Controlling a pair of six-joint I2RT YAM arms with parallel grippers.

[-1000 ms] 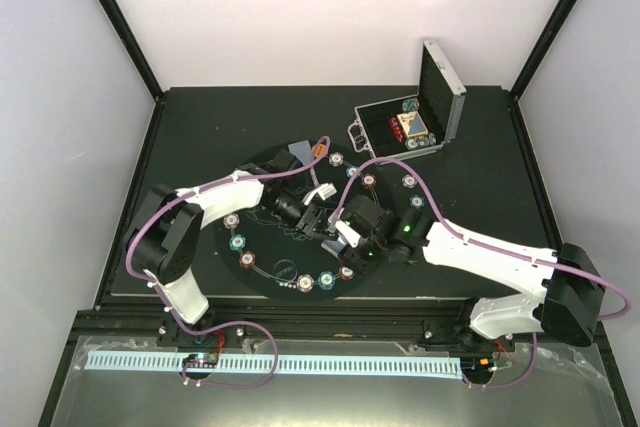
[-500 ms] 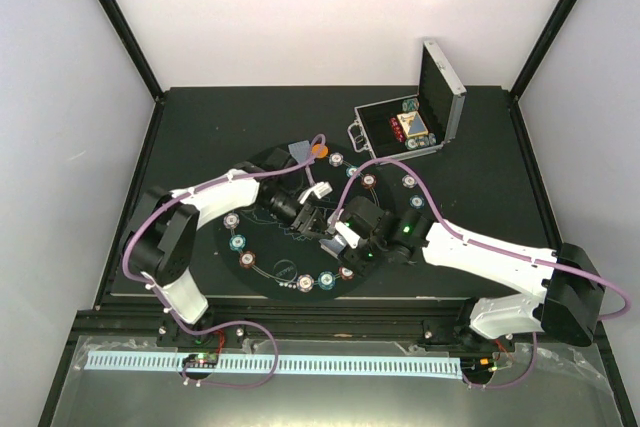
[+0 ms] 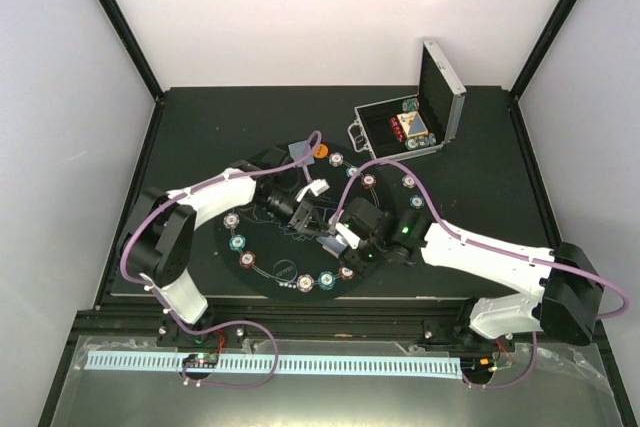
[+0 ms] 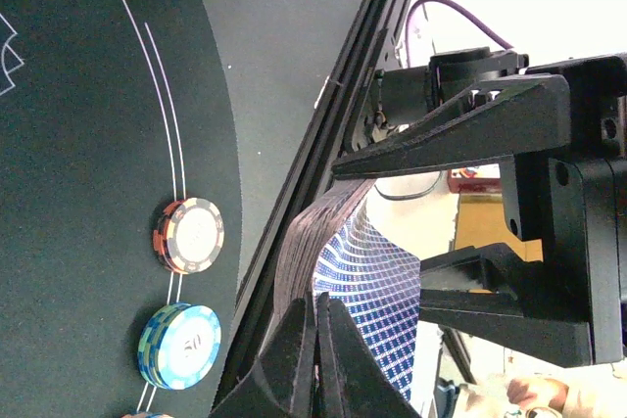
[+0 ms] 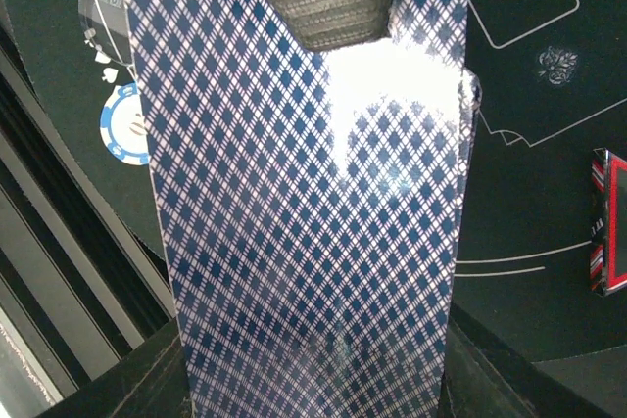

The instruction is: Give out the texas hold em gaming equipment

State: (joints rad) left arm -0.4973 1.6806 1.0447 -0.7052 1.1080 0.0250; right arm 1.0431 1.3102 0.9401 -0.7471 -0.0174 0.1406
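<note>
Deck of playing cards (image 4: 312,227), clamped by the right gripper (image 5: 313,379) above the black mat (image 4: 78,144); left gripper (image 4: 315,340) pressed together on the top card (image 5: 294,271). Risk: friction drags several cards off, or tugs the deck loose onto the chip stacks (image 4: 191,235)

Black table (image 3: 200,127) — a round black mat (image 3: 265,237) at centre, silver case (image 3: 441,83) (lid open) far right.

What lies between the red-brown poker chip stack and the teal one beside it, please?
Left wrist view: between red-brown poker chip stack and teal stack, only bare round black mat with white lines.
</note>
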